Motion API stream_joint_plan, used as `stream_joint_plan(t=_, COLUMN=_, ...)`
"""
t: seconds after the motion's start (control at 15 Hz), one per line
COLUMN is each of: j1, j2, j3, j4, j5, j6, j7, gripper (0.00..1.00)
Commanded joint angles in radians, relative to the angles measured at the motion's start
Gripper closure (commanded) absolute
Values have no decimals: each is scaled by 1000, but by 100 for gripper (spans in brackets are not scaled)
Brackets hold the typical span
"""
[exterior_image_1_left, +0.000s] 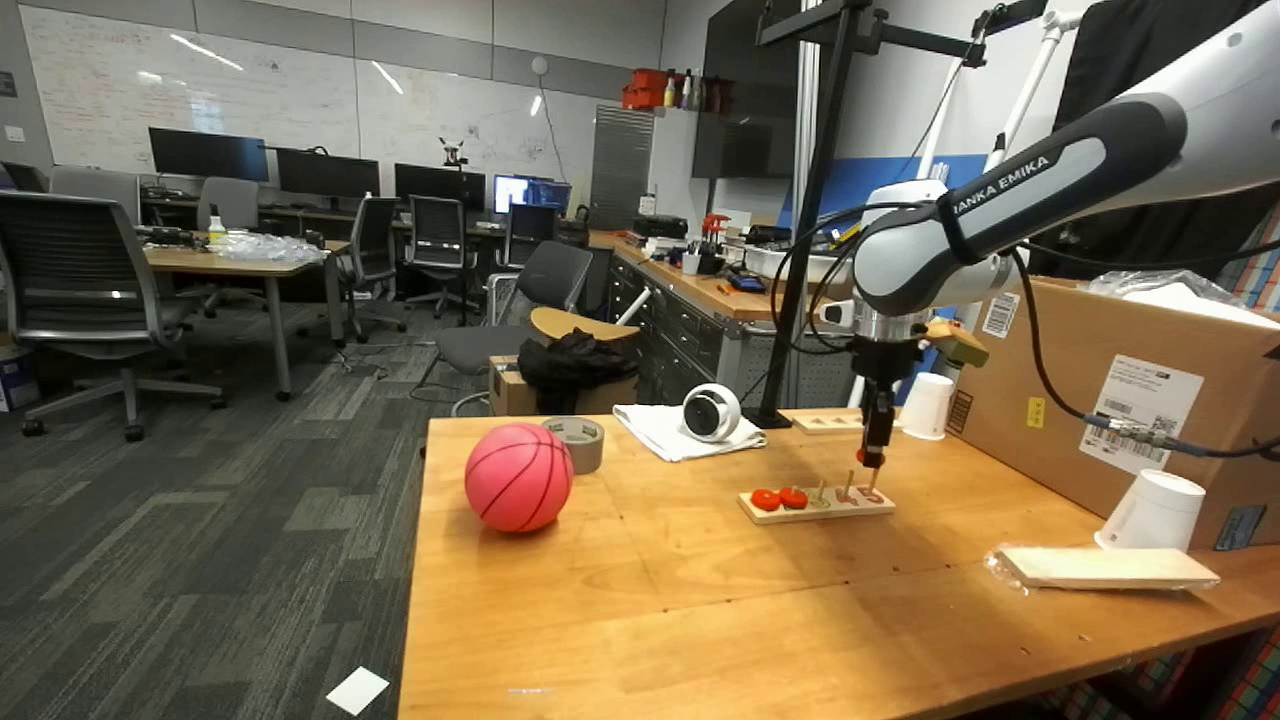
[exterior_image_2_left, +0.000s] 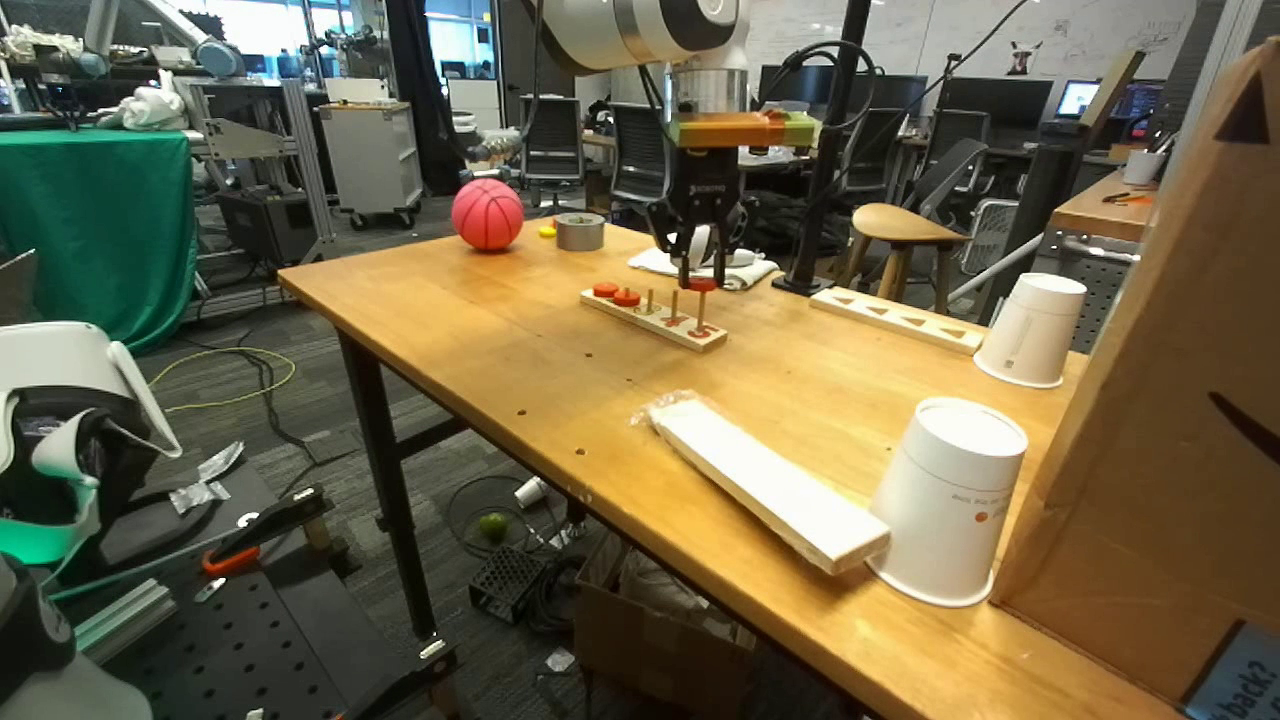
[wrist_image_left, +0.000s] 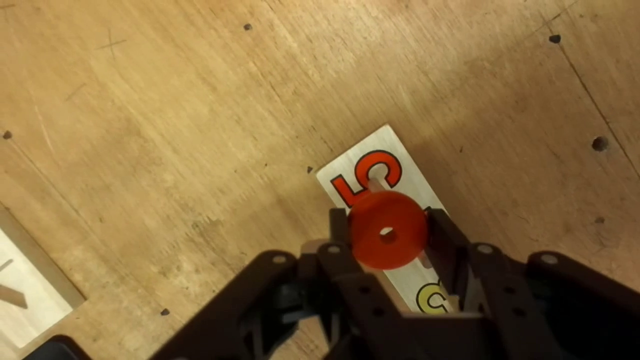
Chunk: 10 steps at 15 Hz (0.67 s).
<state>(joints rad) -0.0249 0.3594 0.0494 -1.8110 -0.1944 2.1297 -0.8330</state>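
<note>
My gripper (wrist_image_left: 386, 222) is shut on a red disc (wrist_image_left: 380, 210) with a small central hole. One finger presses each side of it. The disc (exterior_image_2_left: 703, 284) is over the end of a pale wooden peg board (exterior_image_2_left: 660, 322), at the top of the tall peg by the red 5. I cannot tell whether the peg is in its hole. The board also shows in an exterior view (exterior_image_1_left: 820, 512) below the gripper (exterior_image_1_left: 873, 460). Two more red discs (exterior_image_1_left: 765, 500) (exterior_image_1_left: 793, 498) sit at the board's far end. Pegs between them and the 5 stand bare.
On the wooden table are a pink ball (exterior_image_1_left: 519, 477), a tape roll (exterior_image_1_left: 580, 440), a white cloth (exterior_image_1_left: 660, 440) with a round white device (exterior_image_1_left: 712, 412), a board with triangular cutouts (exterior_image_2_left: 900, 320), paper cups (exterior_image_2_left: 1030, 325) (exterior_image_2_left: 950, 500), a wrapped plank (exterior_image_2_left: 765, 485) and a cardboard box (exterior_image_1_left: 1120, 370). A black pole (exterior_image_1_left: 800, 250) stands behind.
</note>
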Motion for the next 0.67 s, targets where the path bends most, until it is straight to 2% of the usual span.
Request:
stream_joint_plan(t=0.0, j1=-3, j2=-14, j3=-2, j4=13, j5=-16, j6=-1, j7=-4, gripper=83)
stream_joint_plan(t=0.6, j1=-8, j2=-19, j3=-5, j4=1, j5=-8, j6=-12, j7=0, gripper=83)
